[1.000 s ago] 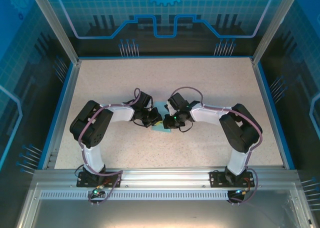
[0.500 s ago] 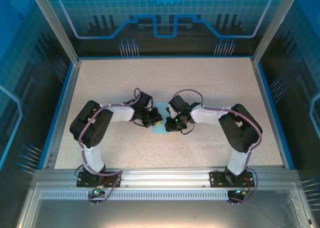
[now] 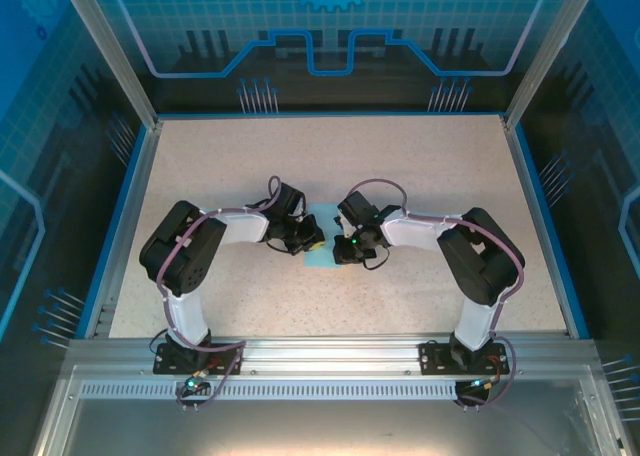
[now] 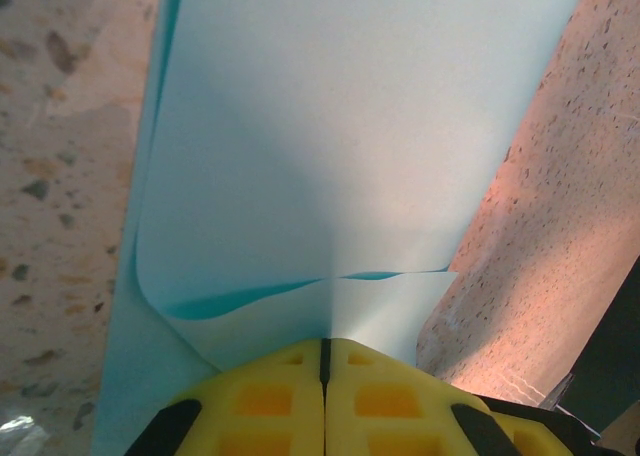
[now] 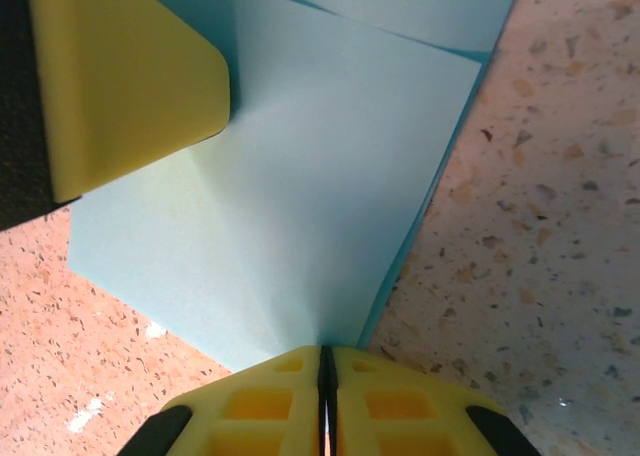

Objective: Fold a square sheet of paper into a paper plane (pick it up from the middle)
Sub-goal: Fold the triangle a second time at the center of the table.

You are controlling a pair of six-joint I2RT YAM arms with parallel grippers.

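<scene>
Mid-frame on the desk [image 3: 400, 176]: square sheet of paper [image 4: 330, 156], partly folded, with left tool [image 4: 323, 346] shut and right tool [image 5: 322, 354] slightly open on it. No dart shape yet; seemingly midway.

- Seen from above, the paper [image 3: 322, 246] lies mostly in the open between the left gripper [image 3: 312, 242] and right gripper [image 3: 341, 249]; its folds are too small to tell.
- Left wrist view: the paper's far end runs off the top edge.
- Right wrist view: the left gripper is cropped at the left edge.
</scene>
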